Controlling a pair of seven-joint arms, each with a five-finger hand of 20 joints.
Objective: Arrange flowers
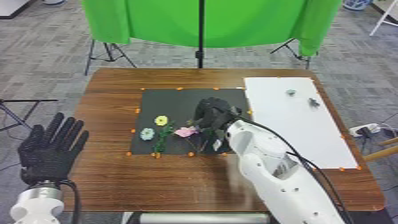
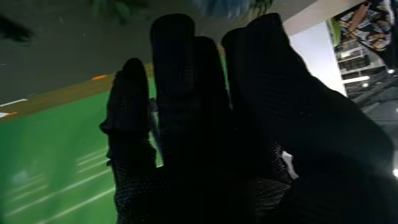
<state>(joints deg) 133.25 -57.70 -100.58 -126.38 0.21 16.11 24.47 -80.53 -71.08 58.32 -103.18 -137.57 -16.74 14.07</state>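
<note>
Right hand: fingers closed; grip on any stem hard to confirm
Pink flower: on the dark mat, just left of that hand; stem pointing roughly toward the robot
Nearer: right; left hand open beside the table's left edge
Hidden: whatever lies under the right palm, possibly another stem

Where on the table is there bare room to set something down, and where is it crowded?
Bare: the far-left part of the black mat, behind the yellow flower; the middle of the white sheet; the brown table nearer than the mat. Crowded: around the blue flower, pink flower and right hand.
</note>
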